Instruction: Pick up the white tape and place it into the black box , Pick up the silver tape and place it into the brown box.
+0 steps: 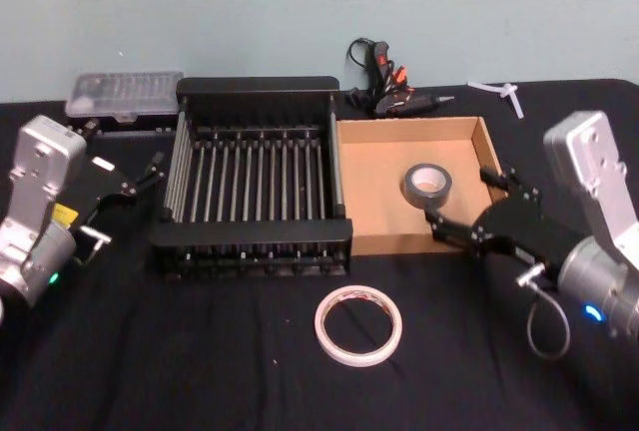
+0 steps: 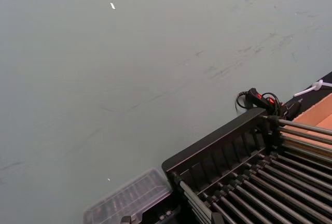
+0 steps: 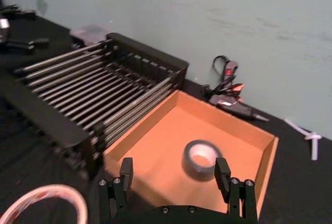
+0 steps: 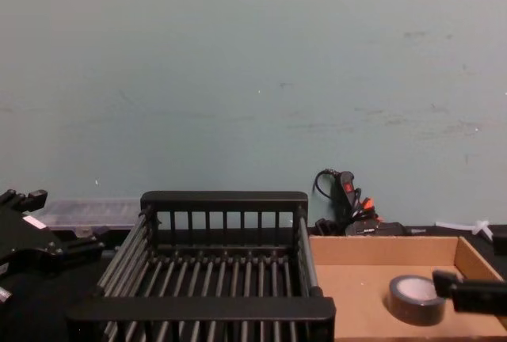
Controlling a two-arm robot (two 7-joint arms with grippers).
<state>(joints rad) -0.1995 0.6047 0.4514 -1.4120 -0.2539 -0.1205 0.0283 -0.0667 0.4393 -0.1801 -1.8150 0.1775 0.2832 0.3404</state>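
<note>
Reaching forward from the right, the right gripper (image 1: pixel 469 207) is held with its fingers spread apart and empty, poised over the near right part of the brown box (image 1: pixel 371 167). The silver tape (image 1: pixel 427 186) lies flat on the cardboard floor just beyond the fingertips, between their lines as seen from the right wrist view (it is not touched by either finger). In the chest view the same roll (image 4: pixel 412 298) is seen just beside one black finger.

To the left of that gripper, the black box (image 1: pixel 257 86) is set against the cardboard tray's left wall; nothing is seen on its barred bottom. The white tape (image 1: pixel 358 325) lies flat on the black table (image 1: pixel 180 361), nearer the robot than the right gripper and to its left, in front of both boxes.

The left gripper (image 1: pixel 140 180) is held low at the far left, just beside the crate's left end; its fingers are spread apart. Beyond it a clear plastic case (image 1: pixel 123 95) rests near the wall.
</note>
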